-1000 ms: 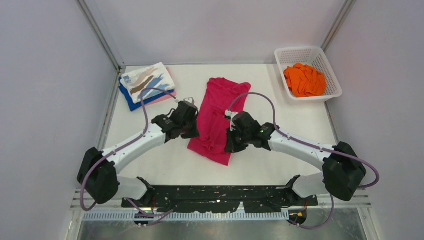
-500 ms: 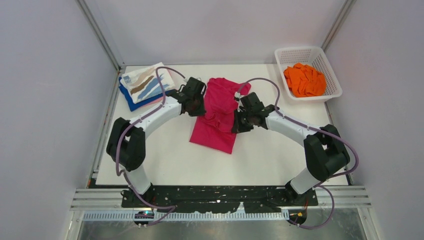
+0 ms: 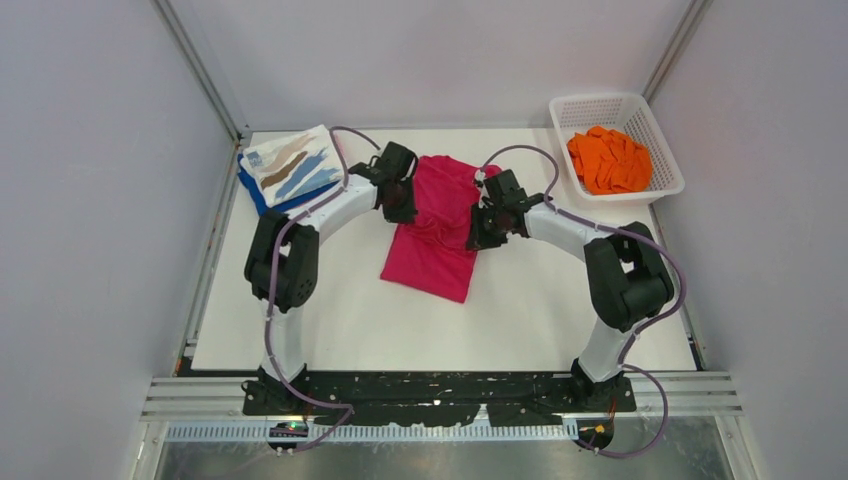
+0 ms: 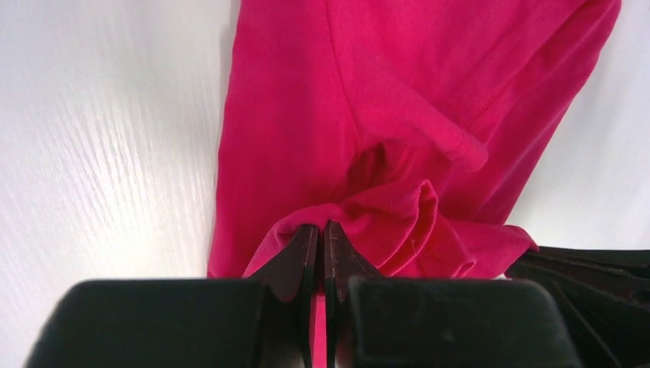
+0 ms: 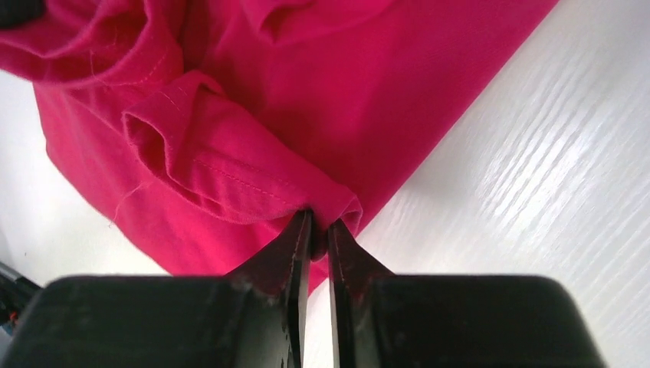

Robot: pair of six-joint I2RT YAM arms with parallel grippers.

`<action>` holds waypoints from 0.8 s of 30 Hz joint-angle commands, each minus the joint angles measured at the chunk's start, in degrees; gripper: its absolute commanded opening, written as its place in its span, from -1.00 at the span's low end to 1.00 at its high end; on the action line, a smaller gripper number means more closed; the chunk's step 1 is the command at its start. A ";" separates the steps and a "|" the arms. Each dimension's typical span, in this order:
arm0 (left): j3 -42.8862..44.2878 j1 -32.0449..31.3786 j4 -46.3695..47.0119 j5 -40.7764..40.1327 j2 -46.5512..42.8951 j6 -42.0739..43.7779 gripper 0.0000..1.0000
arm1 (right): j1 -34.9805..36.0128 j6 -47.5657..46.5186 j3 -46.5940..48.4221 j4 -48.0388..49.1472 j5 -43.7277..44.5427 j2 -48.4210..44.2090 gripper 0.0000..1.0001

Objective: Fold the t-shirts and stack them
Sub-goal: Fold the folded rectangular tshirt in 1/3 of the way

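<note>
Top external shows the left end effector (image 3: 403,208) and the right end effector (image 3: 479,234), each clamped on an edge of the magenta t-shirt (image 3: 432,262), now farther up the table (image 3: 330,315) than a second ago. The shirt lies mid-table, and its fold seems about half done.

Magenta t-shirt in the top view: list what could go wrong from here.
1. The left gripper and right gripper each pinch only a thin bit of the magenta t-shirt, so either edge could slip out mid-fold.
2. The cloth is bunched between them, so wrinkles may get folded in.
3. The left arm passes close to the stack of folded t-shirts and might nudge it.
</note>
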 commanded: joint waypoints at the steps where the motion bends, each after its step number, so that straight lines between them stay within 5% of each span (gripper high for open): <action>1: 5.09 1.62 -1.15 1.60 2.06 0.39 -0.70 | -1.68 -0.51 4.95 2.78 2.55 2.82 -0.49; 4: 7.76 2.85 -1.57 1.41 2.67 0.88 0.12 | -3.32 -0.13 7.70 2.27 4.15 4.03 -0.16; 9: 10.27 5.00 -3.97 1.05 -0.93 1.04 0.95 | -4.20 -0.03 7.93 1.98 9.83 0.34 0.52; 13: -0.40 5.06 -0.15 0.22 -9.76 0.57 0.99 | -3.97 -1.89 2.37 4.86 4.98 -6.33 0.99; 18: -17.24 5.06 3.39 -0.10 -21.00 -1.64 0.99 | 1.91 -6.07 -2.01 7.35 -3.16 -9.62 0.91; 24: -32.18 5.15 5.34 -4.71 -32.47 -6.38 0.99 | 11.33 -5.68 3.34 9.98 -6.78 -2.28 0.91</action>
